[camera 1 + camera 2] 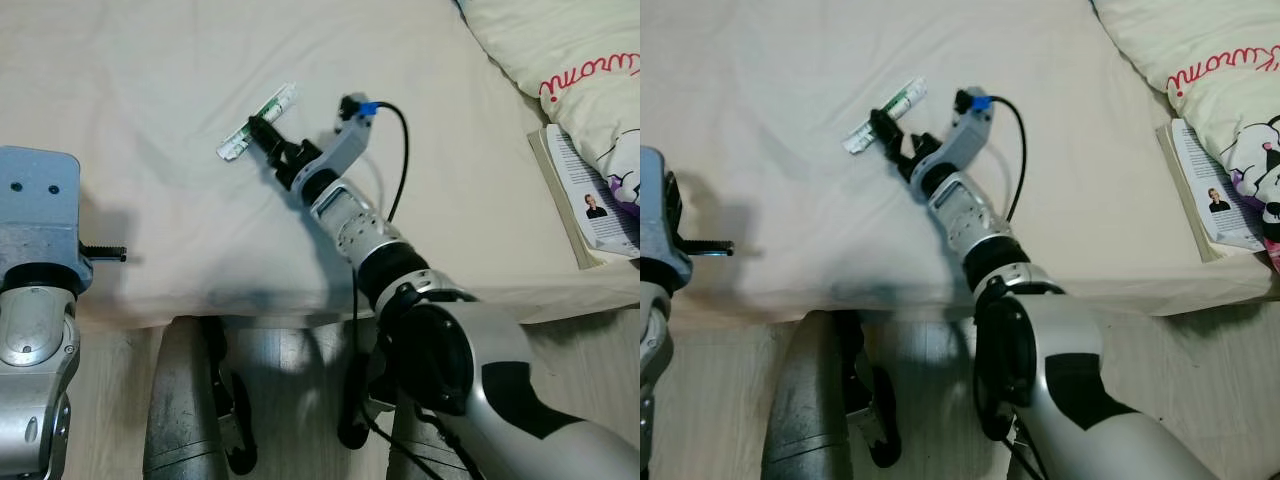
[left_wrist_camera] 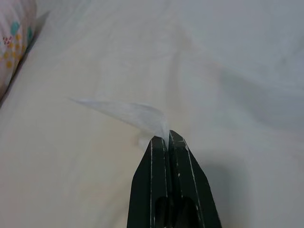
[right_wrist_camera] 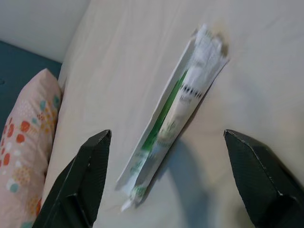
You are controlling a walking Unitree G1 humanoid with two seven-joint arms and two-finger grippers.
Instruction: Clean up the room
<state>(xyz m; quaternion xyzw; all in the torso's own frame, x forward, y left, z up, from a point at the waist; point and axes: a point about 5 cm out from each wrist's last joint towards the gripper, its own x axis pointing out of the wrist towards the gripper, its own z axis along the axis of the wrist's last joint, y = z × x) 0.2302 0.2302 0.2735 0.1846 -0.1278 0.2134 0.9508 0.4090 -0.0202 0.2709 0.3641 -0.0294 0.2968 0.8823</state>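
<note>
A white and green wrapper (image 1: 258, 122) lies flat on the cream bed sheet (image 1: 150, 80). My right gripper (image 1: 268, 140) reaches over the bed to it. In the right wrist view its fingers (image 3: 80, 185) stand wide open on either side of the wrapper (image 3: 180, 104), just short of it. My left gripper (image 1: 105, 253) hovers over the bed's near left edge. In the left wrist view its fingers (image 2: 164, 161) are shut, pinching a thin clear plastic scrap (image 2: 128, 113) at the tips.
A white printed pillow (image 1: 570, 60) and a book (image 1: 595, 200) lie on the bed at the right. A dotted pink pillow (image 3: 23, 156) lies far beyond the wrapper. The bed's near edge (image 1: 250, 312) runs above the wooden floor (image 1: 590, 360).
</note>
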